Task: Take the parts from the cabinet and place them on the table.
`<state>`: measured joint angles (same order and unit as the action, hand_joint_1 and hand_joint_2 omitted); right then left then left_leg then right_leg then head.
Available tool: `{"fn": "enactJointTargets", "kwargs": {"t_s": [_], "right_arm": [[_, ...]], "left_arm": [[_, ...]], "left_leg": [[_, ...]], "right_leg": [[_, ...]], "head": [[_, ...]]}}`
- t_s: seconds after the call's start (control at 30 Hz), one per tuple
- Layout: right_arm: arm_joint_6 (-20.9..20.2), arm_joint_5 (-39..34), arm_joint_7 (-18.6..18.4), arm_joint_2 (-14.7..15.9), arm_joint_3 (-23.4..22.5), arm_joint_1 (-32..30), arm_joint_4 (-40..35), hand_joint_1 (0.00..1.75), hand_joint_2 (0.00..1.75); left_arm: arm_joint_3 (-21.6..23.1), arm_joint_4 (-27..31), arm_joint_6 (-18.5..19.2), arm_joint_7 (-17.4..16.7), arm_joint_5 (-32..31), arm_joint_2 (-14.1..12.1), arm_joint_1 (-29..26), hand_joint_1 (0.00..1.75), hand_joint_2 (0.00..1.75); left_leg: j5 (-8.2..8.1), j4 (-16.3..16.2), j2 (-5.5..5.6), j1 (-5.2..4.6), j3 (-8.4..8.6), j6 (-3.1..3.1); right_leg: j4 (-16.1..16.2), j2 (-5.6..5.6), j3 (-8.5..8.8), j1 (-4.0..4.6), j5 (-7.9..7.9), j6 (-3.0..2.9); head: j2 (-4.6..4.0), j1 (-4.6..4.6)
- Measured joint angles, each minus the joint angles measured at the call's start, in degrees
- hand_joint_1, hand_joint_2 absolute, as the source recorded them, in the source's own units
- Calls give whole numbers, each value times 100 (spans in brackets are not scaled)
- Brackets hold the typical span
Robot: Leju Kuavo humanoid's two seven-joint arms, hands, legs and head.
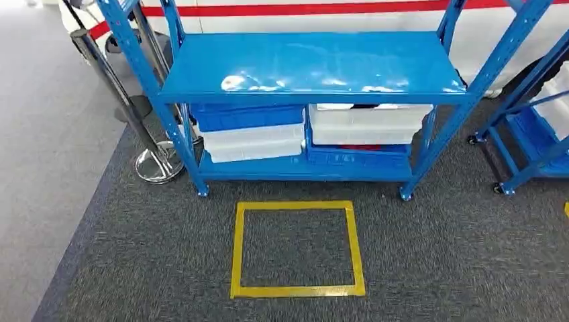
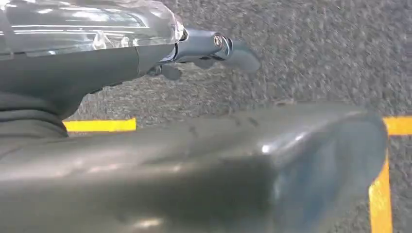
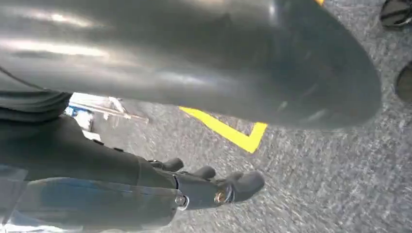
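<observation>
Your bins [image 1: 251, 131] sit half-hidden under the cabinet [image 1: 312, 67] shelf; left hand [image 2: 204, 51] and right hand [image 3: 214, 187] hang empty, fingers loosely apart.

The blue metal shelving cabinet [image 1: 312, 67] is standing well ahead of both hanging hands, with stacked blue and white plastic bins [image 1: 251, 131] sitting on its lower shelf and a second bin stack [image 1: 366, 131] lying beside them to the right. The yellow tape square [image 1: 297, 248] is lying on the grey carpet between the cabinet and the hands. The left hand [image 2: 204, 48] and the right hand [image 3: 214, 187] are hanging above the carpet near the tape lines, holding nothing.
</observation>
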<state>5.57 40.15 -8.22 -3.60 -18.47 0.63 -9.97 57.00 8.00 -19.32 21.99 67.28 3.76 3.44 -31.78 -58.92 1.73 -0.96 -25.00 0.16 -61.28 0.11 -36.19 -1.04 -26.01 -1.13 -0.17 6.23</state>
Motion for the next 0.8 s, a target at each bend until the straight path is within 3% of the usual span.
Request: {"fn": "enactJointTargets", "kwargs": {"t_s": [0.07, 0.2, 0.23, 0.27, 0.3, 0.33, 0.37, 0.4, 0.43, 0.47, 0.5, 0.53, 0.57, 0.6, 0.7, 0.73, 0.77, 0.8], "right_arm": [[-2, 2, -2, -18, -4, 8, -2, 0, 0], [-2, 2, -7, -16, -4, 9, -2, 0, 0], [2, 20, -15, -13, -37, 14, -2, 0, 0], [0, 15, -15, -13, -44, 3, -2, 0, 0], [-24, -58, -15, -16, -57, 7, -2, 0, 0], [-55, -183, -19, -24, -122, 19, -2, 0, 0], [-72, -289, -39, -46, -201, 10, 4, 0, 0], [-74, -343, -50, -51, -269, 46, 0, 0, 0], [-41, -378, -57, -68, -313, 84, -7, 0, 0], [2, -385, -85, -70, -341, 74, -7, 0, 0], [59, -371, -109, -72, -354, 52, -11, 0, 0], [131, -312, -142, -83, -374, 75, -15, 0, 0], [210, -255, -179, -83, -387, 78, -15, 0, 0], [245, -221, -190, -90, -389, 97, -15, 0, 0], [254, -179, -194, -96, -389, 100, -15, 0, 0], [249, -164, -194, -94, -389, 85, -15, 0, 0], [245, -146, -194, -94, -389, 76, -15, 0, 0], [229, -122, -194, -90, -389, 53, -15, 0, 0]], "left_arm": [[9, 0, -2, -2, 0, -9, 9, 0, 0], [11, 0, -2, -2, 0, -9, 9, 0, 0], [33, 0, -9, -17, 2, -11, 2, 0, 0], [37, 0, -9, -17, 4, -11, 6, 0, 0], [37, 0, -11, -17, 7, -13, -9, 0, 0], [42, 0, -9, -17, 7, -22, -30, 0, 0], [46, -7, -9, -17, 7, -37, -76, 0, 0], [48, -7, -7, -20, 9, -46, -86, 0, 0], [50, -7, -7, -17, 7, -46, -88, 0, 0], [52, -7, -4, -22, 7, -46, -80, 0, 0], [52, -7, -4, -26, 9, -44, -46, 0, 0], [52, -7, -4, -28, 9, -44, -16, 0, 0], [55, -7, -4, -26, 9, -46, -3, 0, 0], [55, -7, -7, -26, 13, -52, 9, 0, 0], [55, -7, -9, -28, 37, -59, 6, 0, 0], [55, -7, -7, -26, 42, -59, -2, 0, 0], [55, -7, -7, -24, 44, -57, -12, 0, 0], [55, -7, -7, -17, 57, -57, -17, 0, 0]], "left_leg": [[75, -332, -48, 12, -145, -40], [88, -439, -65, 11, -207, -57], [-608, -1605, -131, 126, -1286, -198], [-478, -1311, -131, 134, -1306, -200], [-170, -919, -121, 133, -1251, -191], [310, -470, -69, 132, -1187, -149], [884, -124, 100, 129, -1212, -111], [729, -146, 80, 85, -1191, -63], [731, -124, 36, 59, -1116, -21], [710, -53, -5, 43, -1111, 37], [680, -26, -48, 39, -998, 85], [685, 95, -54, 96, -866, 106], [657, 157, -75, 75, -756, 134], [621, 169, -90, 67, -706, 189], [453, 169, -153, 38, -552, 227], [396, 169, -152, 37, -475, 226], [326, 169, -145, 37, -377, 223], [252, 169, -135, 38, -276, 212]], "right_leg": [[58, -15, 114, -22, -50, -34], [65, -17, 142, -33, -61, -46], [131, -9, 517, -33, -344, -62], [132, 52, 651, -34, -438, -32], [134, 72, 748, -34, -511, -13], [146, 96, 824, -34, -575, -6], [142, 130, 847, -47, -623, 6], [171, 220, 875, -50, -654, 53], [204, 246, 896, -65, -689, 105], [181, 259, 981, -68, -654, 142], [190, 258, 1011, -61, -598, 198], [73, 219, 989, -81, -615, 209], [-179, 97, 880, -59, -591, 211], [-522, 51, 644, -46, -654, 204], [-1448, 38, -147, -30, -1161, 208], [-1442, 37, -253, -23, -1141, 207], [-1230, 36, -262, -21, -967, 197], [-857, 33, -198, -20, -673, 176]], "head": [[0, 0], [0, 0], [0, 2], [0, 0], [0, 0], [0, 0], [0, 0], [0, 2], [0, 0], [0, 0], [0, 2], [0, 0], [0, 0], [0, 0], [0, 0], [0, 0], [0, 0], [0, 0]]}}
